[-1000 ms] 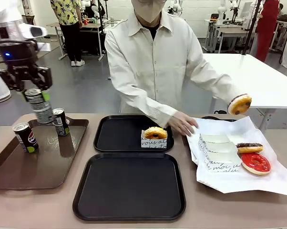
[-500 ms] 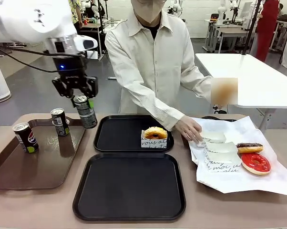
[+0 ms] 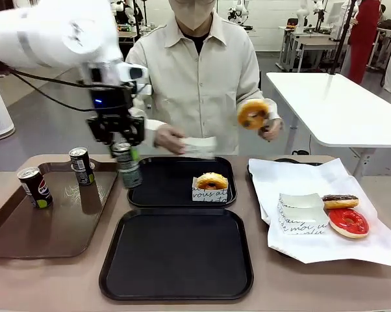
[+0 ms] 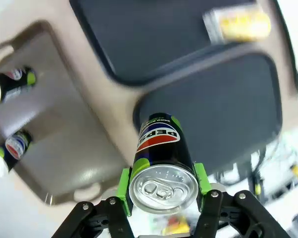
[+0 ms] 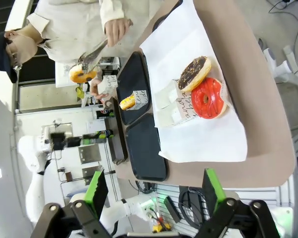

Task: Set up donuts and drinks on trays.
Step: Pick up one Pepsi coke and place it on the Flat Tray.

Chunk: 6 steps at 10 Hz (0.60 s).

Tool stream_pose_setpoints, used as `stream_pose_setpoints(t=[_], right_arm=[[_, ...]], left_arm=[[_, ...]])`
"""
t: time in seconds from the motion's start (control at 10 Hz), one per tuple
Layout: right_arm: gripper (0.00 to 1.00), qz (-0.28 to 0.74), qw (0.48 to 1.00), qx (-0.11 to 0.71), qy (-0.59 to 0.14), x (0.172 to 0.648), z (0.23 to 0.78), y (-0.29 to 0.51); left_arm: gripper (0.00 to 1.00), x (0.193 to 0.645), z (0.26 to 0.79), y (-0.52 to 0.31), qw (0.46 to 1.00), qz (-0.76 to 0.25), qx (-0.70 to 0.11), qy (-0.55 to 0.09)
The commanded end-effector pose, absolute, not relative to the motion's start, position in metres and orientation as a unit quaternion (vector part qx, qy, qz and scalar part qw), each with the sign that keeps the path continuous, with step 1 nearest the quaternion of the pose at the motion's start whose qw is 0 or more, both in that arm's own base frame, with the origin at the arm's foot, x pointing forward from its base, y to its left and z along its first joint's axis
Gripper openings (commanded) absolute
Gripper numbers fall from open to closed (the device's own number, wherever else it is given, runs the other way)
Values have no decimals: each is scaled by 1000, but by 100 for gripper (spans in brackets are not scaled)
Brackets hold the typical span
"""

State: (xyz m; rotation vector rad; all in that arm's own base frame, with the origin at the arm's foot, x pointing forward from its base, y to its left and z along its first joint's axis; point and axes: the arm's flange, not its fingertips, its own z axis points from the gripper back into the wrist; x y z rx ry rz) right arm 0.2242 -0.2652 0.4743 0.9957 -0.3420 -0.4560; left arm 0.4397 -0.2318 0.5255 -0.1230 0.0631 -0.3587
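Left gripper [image 3: 122, 144] pinches a slim, silver-topped dark can [image 3: 128, 169].

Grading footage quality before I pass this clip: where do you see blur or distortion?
Front view: the left arm and the paper sleeve in the person's hand are motion-smeared, the black trays sharp. Left wrist view: the can in the left pincer is crisp, the trays behind it smeared. Right wrist view: sharp throughout, scene rolled sideways.
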Motion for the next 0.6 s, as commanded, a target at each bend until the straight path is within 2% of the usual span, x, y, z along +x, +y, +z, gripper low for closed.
stream_pose_setpoints(t=[0.0,0.5], right_arm=[[100,-210,837,476,-166,225,473,-265],[100,-210,837,476,-166,225,473,-265]], left_arm=[[59,376,568,-155,965,-245,-76,46],[59,371,557,-149,972,-224,-62,34]])
